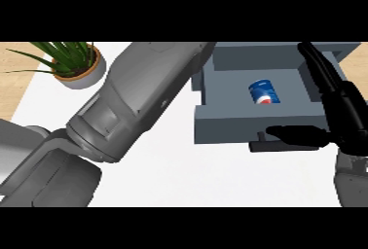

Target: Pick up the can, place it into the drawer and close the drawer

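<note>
A blue can (264,92) lies on its side inside the open grey drawer (244,127), near the middle of its floor. My right hand (346,116) is at the drawer's right side, open. Its straight fingers (316,63) point up along the right wall. The thumb (296,134) reaches left across the drawer's front, just above the dark handle (260,145). The hand holds nothing and is apart from the can. My left forearm (129,107) crosses the counter diagonally from the lower left to the drawer's upper left corner. Its hand does not show.
A potted green plant (75,65) stands at the counter's far left corner. The white counter top (208,175) spreads below the drawer. A wooden surface (13,82) lies beyond the counter's left edge.
</note>
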